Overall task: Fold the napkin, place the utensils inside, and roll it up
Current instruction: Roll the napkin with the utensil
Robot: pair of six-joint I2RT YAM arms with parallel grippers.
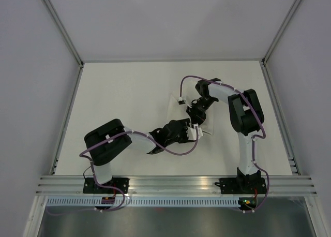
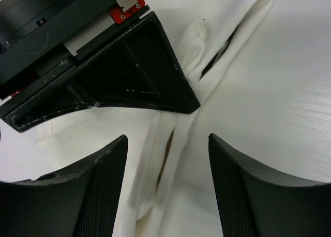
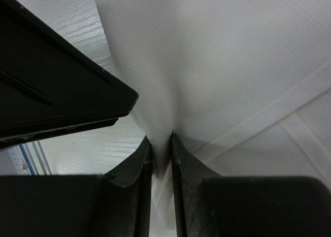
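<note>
At the near edge of the table (image 1: 121, 94) your two arms rose from their bases. The left arm (image 1: 106, 146) lay low and reached in toward the middle, and the right arm (image 1: 247, 115) stood up and bent across to the same spot. There the napkin (image 1: 176, 104) lay on the tabletop, white on white, gathered into a long folded ridge. Nearest to you, your left gripper (image 2: 168, 144) hung over that ridge with its jaws spread wide, one black finger on each side. Cloth showed in the gap between them, and neither pad pressed on it. A dark sliver (image 2: 166, 155) showed down in the crease of the fold, and another farther along toward the far tip. Whether these were the knife or only shadow could not be told. No blade or handle showed plainly in any view. Just beyond the left fingers, your right gripper (image 3: 161, 144) stood pressed together on the napkin, a thin pleat of cloth pinched between its two pads. From that pinch the sheet fanned out taut and smooth, with hemmed edges crossing on one side. From above, the two grippers stood close together over the cloth, the right one on the farther side. Past them the ridge ran on to a rounded end lying on bare tabletop.
</note>
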